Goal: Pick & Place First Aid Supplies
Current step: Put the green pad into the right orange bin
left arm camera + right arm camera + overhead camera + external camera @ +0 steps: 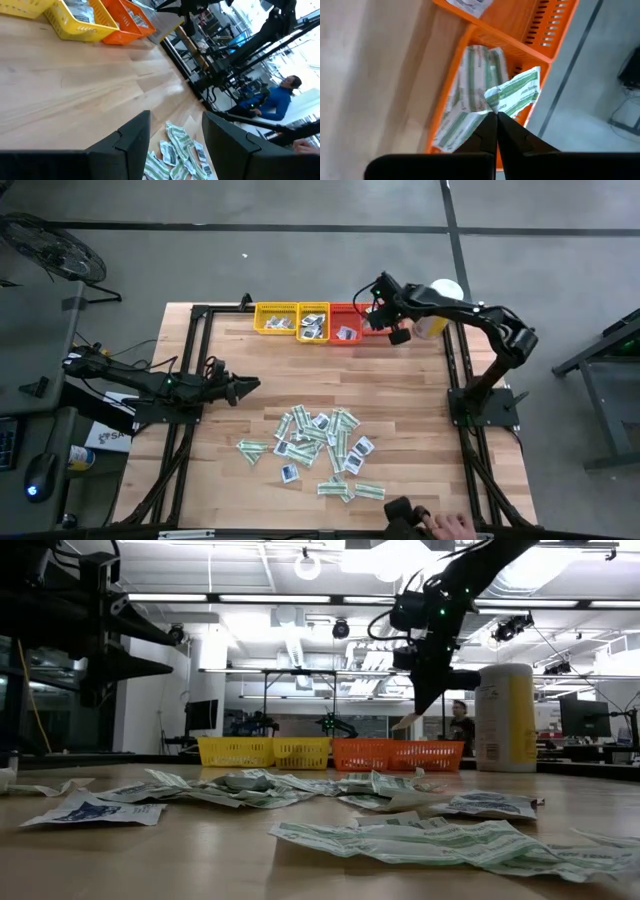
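Note:
The first aid supplies lie as a loose pile of white-and-green strips and small white squares (320, 445) on the wooden table, also seen in the low view (300, 790). My left gripper (245, 387) waits open to the left of the pile, its fingers (135, 145) level above the wood. My right gripper (378, 315) is at the far edge, shut on one white-and-green packet (516, 92) above an orange tray (449, 95). This tray holds other green-striped packets (475, 75). My right gripper pinches the white-and-green packet by its crumpled edge (494, 101) between its two fingertips. The fingers slant down from above. The rest of the packet sticks out past the tips and hangs clear over the orange tray.
Two yellow trays (275, 318) (313, 322) and a red one (345, 323) stand in a row at the far edge. A tall white-and-yellow canister (440, 305) stands right of them. A person's hand (455, 525) shows at the near edge. Bare wood lies between pile and trays.

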`<state>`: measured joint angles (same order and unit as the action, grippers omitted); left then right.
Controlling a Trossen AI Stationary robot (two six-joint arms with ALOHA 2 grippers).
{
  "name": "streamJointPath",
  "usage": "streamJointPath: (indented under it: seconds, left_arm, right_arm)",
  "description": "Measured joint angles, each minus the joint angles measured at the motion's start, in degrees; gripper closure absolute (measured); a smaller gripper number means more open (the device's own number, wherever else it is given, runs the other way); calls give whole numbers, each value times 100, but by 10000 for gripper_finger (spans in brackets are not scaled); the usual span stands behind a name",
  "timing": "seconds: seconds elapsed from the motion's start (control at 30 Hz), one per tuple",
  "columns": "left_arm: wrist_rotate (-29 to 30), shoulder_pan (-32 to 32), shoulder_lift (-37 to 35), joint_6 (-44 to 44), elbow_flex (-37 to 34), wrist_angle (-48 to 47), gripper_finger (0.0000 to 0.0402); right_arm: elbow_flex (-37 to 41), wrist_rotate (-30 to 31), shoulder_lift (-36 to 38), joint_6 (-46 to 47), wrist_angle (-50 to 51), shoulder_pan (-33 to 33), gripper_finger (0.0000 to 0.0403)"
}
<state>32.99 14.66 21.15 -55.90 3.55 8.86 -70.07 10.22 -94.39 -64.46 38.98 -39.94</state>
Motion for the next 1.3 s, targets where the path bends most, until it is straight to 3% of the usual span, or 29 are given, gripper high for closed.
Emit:
streamJointPath:
  seconds: [0.43,0.7,1.0,1.3]
  left_arm:
    - [248,0,0,-19,0,0,223]
    - [260,0,0,-29,0,0,223]
    - [264,0,0,-37,0,0,223]
    - [183,0,0,-37,0,-2,223]
  right_arm:
    - [745,-468,-11,-59,-1158,-481,403]
    - [1181,-132,-13,197,-1697,-587,389]
    - [1260,-173,-13,876,-1749,-561,322]
    - [1260,337,390,1783,-1624,-223,250]
